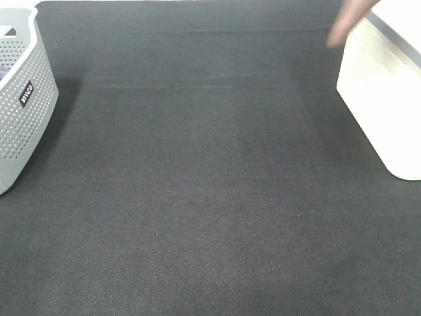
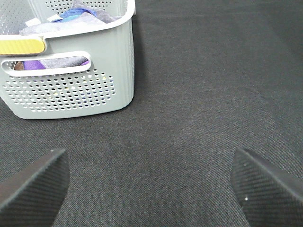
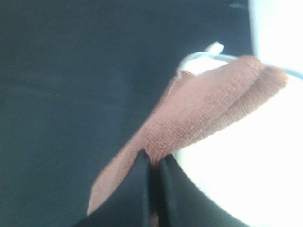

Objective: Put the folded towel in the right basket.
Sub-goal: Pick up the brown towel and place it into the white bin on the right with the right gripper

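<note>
Folded towel (image 1: 346,27) first: where is it from the high camera?

Me: At the far right corner, only a brownish blur, just beside the top edge of the right basket (image 1: 388,99).

How many containers, and what is in them?

Me: Two. The right basket is white with plain walls, and its inside is cut off by the frame. The left basket (image 1: 26,112) is grey and perforated. It stands at the left edge of the black table (image 1: 210,210), well apart from the white one. So I count one towel and two baskets.

And your left wrist camera?

Me: My left gripper (image 2: 149,187) hangs over the black table with its jaws spread wide and nothing between them. The grey basket stands ahead of it. Over its rim and through the handle slot I see a heap of clothes (image 2: 80,12) in purple, blue and grey. I cannot count the pieces. A yellow strip (image 2: 21,46) sits at the rim.

Right wrist?

Me: My right gripper (image 3: 154,165) is clenched on the towel, with both black fingers (image 3: 137,189) pinching its near edge. The brown cloth runs away from them and crosses over the white basket's rim. Its far end shows two rounded folds above the opening. A small white tag (image 3: 215,47) sticks out there. The picture is blurred, so I cannot tell whether the cloth touches the rim.
</note>
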Tool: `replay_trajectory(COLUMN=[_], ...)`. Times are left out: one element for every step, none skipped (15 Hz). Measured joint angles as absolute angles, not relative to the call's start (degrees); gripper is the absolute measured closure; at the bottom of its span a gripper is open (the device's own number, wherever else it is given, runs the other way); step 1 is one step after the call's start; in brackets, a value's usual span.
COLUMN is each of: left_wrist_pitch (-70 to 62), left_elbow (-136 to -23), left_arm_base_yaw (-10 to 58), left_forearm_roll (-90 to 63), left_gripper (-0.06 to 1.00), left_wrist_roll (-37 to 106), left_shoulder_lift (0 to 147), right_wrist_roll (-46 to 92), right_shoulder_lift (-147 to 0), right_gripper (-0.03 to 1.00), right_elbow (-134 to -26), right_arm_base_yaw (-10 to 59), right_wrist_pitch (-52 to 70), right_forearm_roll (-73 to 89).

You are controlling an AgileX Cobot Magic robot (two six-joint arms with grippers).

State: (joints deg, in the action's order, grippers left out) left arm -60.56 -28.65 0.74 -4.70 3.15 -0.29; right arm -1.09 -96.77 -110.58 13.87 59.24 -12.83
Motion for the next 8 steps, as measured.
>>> replay_trajectory(left_wrist_pitch=[-60.6,-60.6,-60.6,-60.6,-60.6,-60.6,-60.6,-60.6], left_elbow=[-28.6,-28.6,-28.6,-28.6,-28.6,-28.6,-28.6,-28.6], left_arm_base_yaw=[0.7,0.7,0.7,0.7,0.7,0.7,0.7,0.7], left_forearm_roll=[-4.7,-4.7,-4.7,-4.7,-4.7,-4.7,-4.7,-4.7], left_gripper=[0.07,0.07,0.07,0.07,0.07,0.07,0.07,0.07], left_wrist_roll=[3.2,3.2,3.2,3.2,3.2,3.2,3.2,3.2], left_shoulder_lift=[-0.3,-0.3,-0.3,-0.3,-0.3,-0.3,-0.3,-0.3], right_wrist_roll=[-1.3,-1.2,-0.6,0.9,2.4,4.1,5.5,6.8], right_shoulder_lift=[-96.7,-96.7,-96.7,-96.8,-97.2,-97.9,-98.7,-100.0], right_gripper=[0.97,0.97,0.97,0.97,0.97,0.97,0.97,0.97], right_elbow=[-110.6,-110.6,-110.6,-110.6,-110.6,-110.6,-110.6,-110.6], right_arm_base_yaw=[11.7,8.5,4.4,-1.3,-5.6,-9.4,-12.5,-14.6], right_wrist_pitch=[59.2,59.2,58.9,58.5,58.1,57.6,57.5,57.5], right_forearm_roll=[-12.6,-10.5,-7.3,-1.9,2.3,6.4,9.7,12.3])
